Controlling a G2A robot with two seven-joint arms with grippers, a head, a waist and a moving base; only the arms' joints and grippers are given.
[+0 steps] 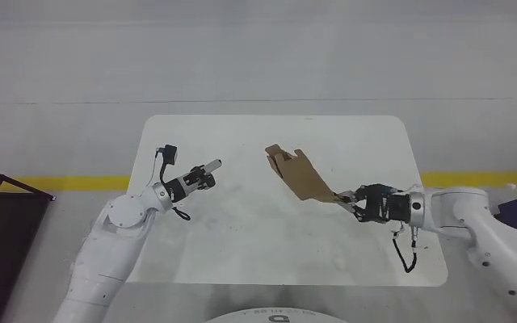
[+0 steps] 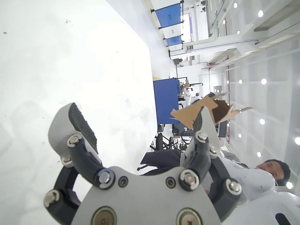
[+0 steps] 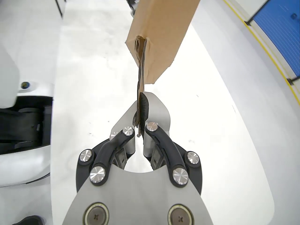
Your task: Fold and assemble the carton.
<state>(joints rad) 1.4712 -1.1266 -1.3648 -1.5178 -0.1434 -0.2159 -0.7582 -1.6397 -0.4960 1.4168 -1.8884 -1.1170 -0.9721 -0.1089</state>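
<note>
— While the right hand (image 3: 141, 108) clamps the carton (image 3: 161, 24) by its near flap, which way does the rest run?
— Straight out ahead of it, partly opened out, lifted off the surface (image 1: 242, 242), pointing toward the left hand (image 1: 212, 168), which gapes empty, well apart from the far end.

- partly opened brown cardboard carton (image 3: 164, 24): matt paper board, raw corrugated layers at its cut edge
- white rounded table top (image 1: 242, 242): smooth, faintly glossy, scuffed and speckled
- left gripper (image 2: 137, 107) and right gripper (image 3: 141, 99): satin grey metal plates, shiny screw heads, black ribbed pads (image 2: 84, 129)
</note>
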